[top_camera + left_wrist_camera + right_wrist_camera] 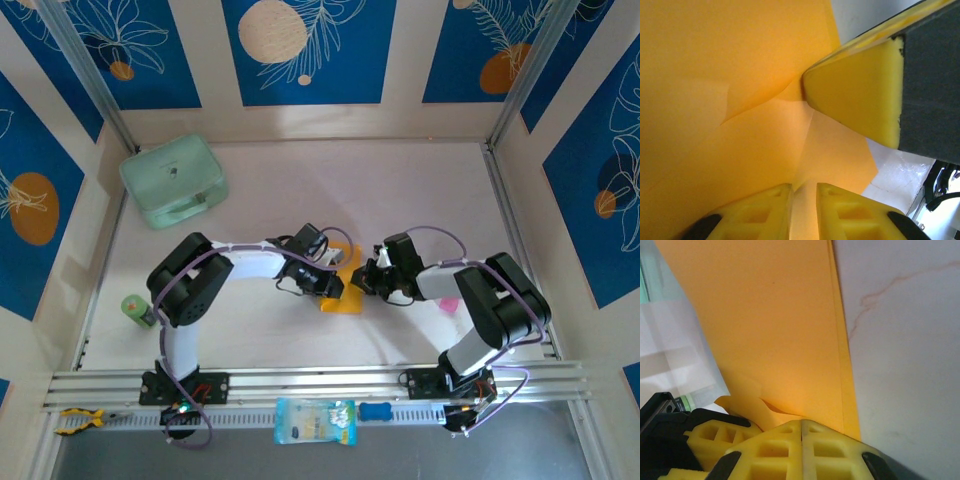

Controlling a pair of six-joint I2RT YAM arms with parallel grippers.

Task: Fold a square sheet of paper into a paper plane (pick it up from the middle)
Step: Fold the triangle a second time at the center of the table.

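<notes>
the square sheet of paper lies partly folded on the counter, mid-way between the two arms, with layered edges along one side and a diagonal crease. the right pincer is closed, pads together, its tip bearing on the sheet where the creases meet; whether it nips a layer i cannot tell. the left pincer has its pads a little apart with a fold line running into the gap, so its hold looks slack at best. if that side lets go before the flap is pressed flat, the fold may spring open or skew off-line. if the right tip drags, the thin sheet could buckle or tear where a small wrinkle shows.
</notes>
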